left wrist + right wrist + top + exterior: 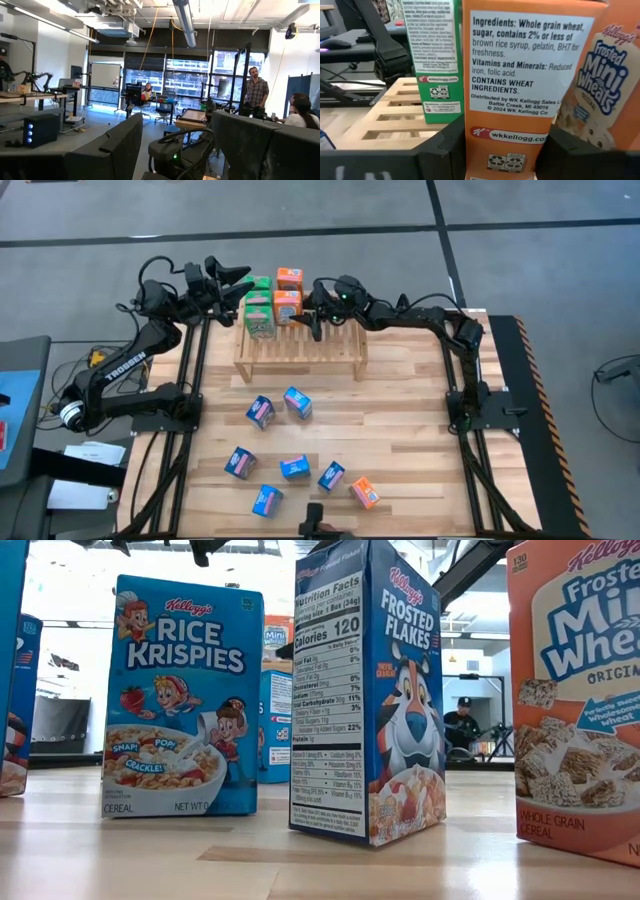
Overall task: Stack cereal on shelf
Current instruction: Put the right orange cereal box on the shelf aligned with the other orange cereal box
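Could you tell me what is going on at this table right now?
The robot is stocking cereal boxes onto the wooden shelf. The right gripper has its fingers around an orange Mini-Wheats box on the rack, beside green boxes already there. The left gripper waits near the rack's left end. Seven more boxes, mostly blue, stand on the table.

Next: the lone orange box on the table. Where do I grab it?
Take the orange box near its top, from above, with the claw closing on its two broad faces. It stands upright and set at a diagonal, so probably turn the wrist to match.
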